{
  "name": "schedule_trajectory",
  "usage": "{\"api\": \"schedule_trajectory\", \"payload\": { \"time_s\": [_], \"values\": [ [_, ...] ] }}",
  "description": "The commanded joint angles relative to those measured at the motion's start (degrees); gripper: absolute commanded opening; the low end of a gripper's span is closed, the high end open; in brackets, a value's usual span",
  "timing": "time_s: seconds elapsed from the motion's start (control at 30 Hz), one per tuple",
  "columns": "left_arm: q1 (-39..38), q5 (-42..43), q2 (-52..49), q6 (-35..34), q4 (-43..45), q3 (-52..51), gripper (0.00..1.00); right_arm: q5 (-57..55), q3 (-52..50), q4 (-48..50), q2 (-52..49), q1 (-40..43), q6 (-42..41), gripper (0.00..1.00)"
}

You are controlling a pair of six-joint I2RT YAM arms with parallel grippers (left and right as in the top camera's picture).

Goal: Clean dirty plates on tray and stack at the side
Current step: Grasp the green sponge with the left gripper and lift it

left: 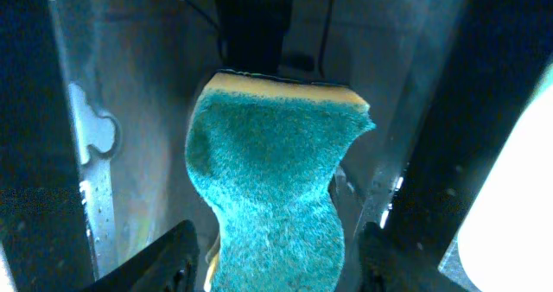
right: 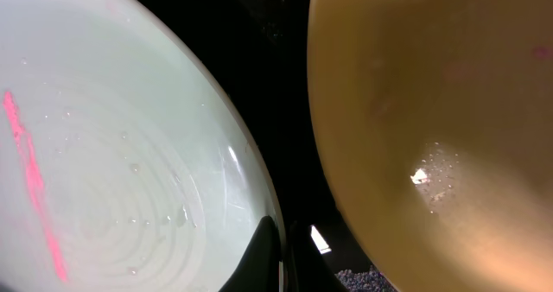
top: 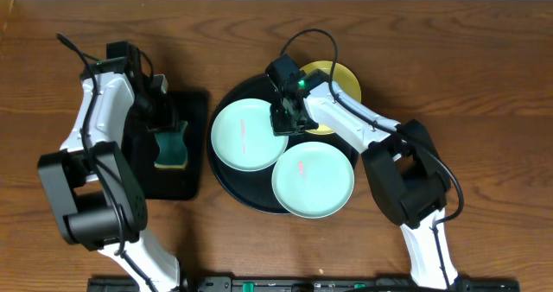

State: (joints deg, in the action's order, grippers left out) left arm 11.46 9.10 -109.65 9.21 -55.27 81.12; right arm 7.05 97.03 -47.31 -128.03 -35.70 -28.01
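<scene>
**Sponge not gripped; plates dirty on the tray**

My left gripper [left: 276, 262] stands open astride the sponge [left: 272, 154] on the small tray [top: 192, 154] at the left. The fingers sit just beside its narrow waist, and I see no pinch. My right gripper [right: 283, 256] is closed on the rim of the left mint plate [top: 248, 135], on the side toward the yellow plate [top: 339, 80]. The near mint plate [top: 313, 178] lies near right. Both mint plates carry a pink streak.

I judge the sponge soft: a light squeeze could fold it or let it slip out. The plates are glossy and wet with droplets, so a nudge from my right gripper could skate one. The yellow plate, at the far right rim, could tip off.

The table [top: 484, 67] is smooth dark wood, where either tray might slide. A pale wall strip runs along the far edge.
</scene>
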Motion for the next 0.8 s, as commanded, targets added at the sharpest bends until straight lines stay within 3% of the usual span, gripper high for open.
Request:
{"api": "schedule_trajectory", "payload": {
  "time_s": [0.0, 0.4, 0.53, 0.63, 0.77],
  "values": [
    [-0.5, 0.4, -2.1, 1.1, 0.0, -1.1, 0.57, -1.3, 0.4, 0.0, -2.1, -0.5, 1.1, 0.01],
    [-1.2, -1.2, -2.1, -1.6, 10.7, -11.6, 0.46, -1.3, 0.4, 0.1, -2.2, -0.5, 1.1, 0.01],
    [-1.3, -1.2, -2.1, -3.5, 12.9, -13.0, 0.31, -1.3, 0.4, 0.1, -2.2, -0.5, 1.1, 0.01],
    [-1.3, -1.2, -2.1, -4.5, 13.4, -13.0, 0.09, -1.3, 0.4, 0.2, -2.2, -0.5, 1.1, 0.01],
    [-1.3, -1.2, -1.4, -7.0, 13.1, -12.6, 0.08, -1.3, 0.4, 0.1, -2.2, -0.5, 1.1, 0.01]
  ]
}}
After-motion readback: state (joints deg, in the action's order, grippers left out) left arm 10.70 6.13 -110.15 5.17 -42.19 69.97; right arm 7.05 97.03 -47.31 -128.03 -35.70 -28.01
